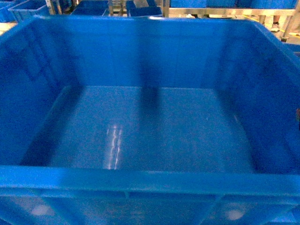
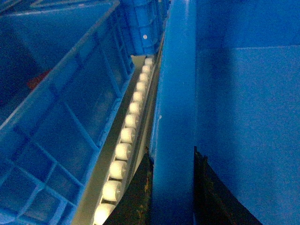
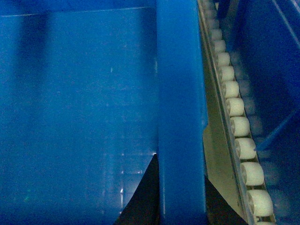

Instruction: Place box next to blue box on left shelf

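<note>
Nearest the head camera runs the thick front rim of the box point(image 1: 150, 180), which fills almost the whole view; its smooth floor shows only a streak of glare, and its outer walls are cut off at every edge but the top. Both grippers are hidden from the head view. Seen from the left wrist, the left gripper point(image 2: 172, 187) straddles the box's left rim, dark fingers point(image 2: 206, 187) showing on either side of the rim and pressed against it, so it pinches the rim; the fingertips themselves show in the lower middle of the picture. Likewise the right gripper point(image 3: 180, 197) clamps the right rim, with only dark finger edges visible at the bottom of its view. Just beside each rim runs a grey rail of the left shelf point(image 2: 125, 136) set with white rollers, so the box sits between two roller rails; whether its base touches them cannot be told. Beyond the left rail stands another blue crate point(image 2: 56, 131), ribbed wall near the box, apart from it by the rail. More blue crates point(image 1: 93, 7) lie blurred along the top of the head view.
</note>
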{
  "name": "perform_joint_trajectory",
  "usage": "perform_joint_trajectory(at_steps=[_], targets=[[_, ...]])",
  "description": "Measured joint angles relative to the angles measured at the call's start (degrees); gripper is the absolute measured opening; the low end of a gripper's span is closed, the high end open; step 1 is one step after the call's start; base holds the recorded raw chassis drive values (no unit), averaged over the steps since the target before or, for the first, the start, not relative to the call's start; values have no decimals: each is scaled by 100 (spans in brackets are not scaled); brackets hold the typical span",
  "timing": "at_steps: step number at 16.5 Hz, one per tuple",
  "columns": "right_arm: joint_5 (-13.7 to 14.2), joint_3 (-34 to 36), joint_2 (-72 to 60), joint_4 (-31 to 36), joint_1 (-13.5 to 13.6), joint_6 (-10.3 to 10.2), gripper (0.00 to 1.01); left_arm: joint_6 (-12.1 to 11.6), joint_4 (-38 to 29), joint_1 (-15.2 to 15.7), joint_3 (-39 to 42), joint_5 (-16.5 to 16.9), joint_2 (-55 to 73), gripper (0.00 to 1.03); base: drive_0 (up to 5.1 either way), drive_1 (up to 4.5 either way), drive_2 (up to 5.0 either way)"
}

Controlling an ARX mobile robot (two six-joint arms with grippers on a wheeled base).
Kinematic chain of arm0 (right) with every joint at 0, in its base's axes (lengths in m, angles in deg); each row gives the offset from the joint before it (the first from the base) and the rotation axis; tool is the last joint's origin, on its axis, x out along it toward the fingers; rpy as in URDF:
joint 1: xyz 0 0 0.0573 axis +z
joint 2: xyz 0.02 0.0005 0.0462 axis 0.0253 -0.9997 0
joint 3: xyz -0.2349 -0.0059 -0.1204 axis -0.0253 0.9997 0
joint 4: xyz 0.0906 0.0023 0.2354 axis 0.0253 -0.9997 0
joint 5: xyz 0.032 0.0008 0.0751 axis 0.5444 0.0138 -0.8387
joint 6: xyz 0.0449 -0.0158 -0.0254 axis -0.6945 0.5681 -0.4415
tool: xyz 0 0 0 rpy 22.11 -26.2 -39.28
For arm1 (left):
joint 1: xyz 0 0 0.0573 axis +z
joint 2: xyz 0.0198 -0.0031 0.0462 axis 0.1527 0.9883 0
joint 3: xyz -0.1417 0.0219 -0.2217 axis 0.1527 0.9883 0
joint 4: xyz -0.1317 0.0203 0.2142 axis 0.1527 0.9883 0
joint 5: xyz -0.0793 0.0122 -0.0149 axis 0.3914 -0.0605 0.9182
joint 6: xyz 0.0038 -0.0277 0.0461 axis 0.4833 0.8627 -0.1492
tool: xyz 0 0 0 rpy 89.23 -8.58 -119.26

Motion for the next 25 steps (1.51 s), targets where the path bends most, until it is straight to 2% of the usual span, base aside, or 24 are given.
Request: perform_joint_trajectory(at_steps=[1,2,3,4,5,6,8,12,13,18,19,20,21,22,23,24,25], targets=[[-50,114,-212,114,0,-59,8,55,-55,0,92,22,240,15,0,0,0],[-9,146,-415,376,0,-7,8,236,-72,37,61,26,564,15,0,0,0],[26,116,-487,358,4,0,8,328,221,52,-127,35,719,15,0,0,0],[26,101,-496,232,9,-24,18,415,249,52,-125,-7,719,20,0,0,0],[24,92,-487,251,48,-90,30,551,243,22,-116,-299,800,33,0,0,0],[39,92,-461,302,61,-87,41,658,219,24,-120,-417,841,44,0,0,0],[74,179,-444,671,74,-17,64,699,236,50,-125,-590,837,68,0,0,0],[87,195,-391,776,72,37,95,695,262,98,-129,-782,828,99,0,0,0],[87,195,-391,776,72,35,100,693,262,109,-129,-778,824,100,0,0,0],[87,197,-391,778,74,37,98,688,267,109,-129,-769,820,98,0,0,0],[166,293,-428,1209,74,131,97,601,-337,166,13,-575,903,96,0,0,0],[420,708,-584,2649,59,400,90,501,-1792,387,442,109,1156,89,0,0,0],[474,1215,-629,3803,-42,715,81,409,-3029,588,828,881,1228,80,0,0,0],[431,1591,-538,4590,-164,944,74,345,-3779,695,1167,1333,1152,73,0,0,0],[363,2035,-236,5372,-365,1263,63,260,-4452,739,1711,1814,920,62,0,0,0],[275,2205,-44,5676,-472,1394,56,208,-4721,734,1895,1961,809,55,0,0,0],[111,2315,247,5779,-586,1512,45,199,-4745,752,1937,2155,516,42,0,0,0]])
